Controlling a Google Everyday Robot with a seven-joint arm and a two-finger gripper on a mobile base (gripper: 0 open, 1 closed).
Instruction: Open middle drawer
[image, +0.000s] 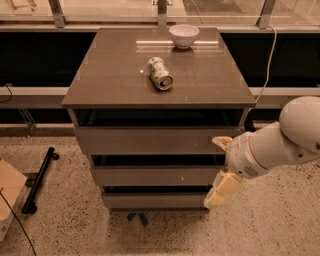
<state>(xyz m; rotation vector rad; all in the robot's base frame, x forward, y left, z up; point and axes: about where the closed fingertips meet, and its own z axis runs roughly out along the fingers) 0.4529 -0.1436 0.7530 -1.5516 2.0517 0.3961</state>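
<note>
A grey-brown cabinet has three flat, handleless drawer fronts stacked one above the other. The middle drawer sits between the larger top front and the slimmer bottom front. All three fronts sit in line, with dark gaps above them. My gripper, cream coloured at the end of a white arm, hangs down at the cabinet's right side. It is level with the right ends of the middle and bottom drawers and overlaps that edge.
A dented can lies on the cabinet top, with a white bowl at the back. A black rod and a cardboard piece lie on the floor at left. A cable hangs at right.
</note>
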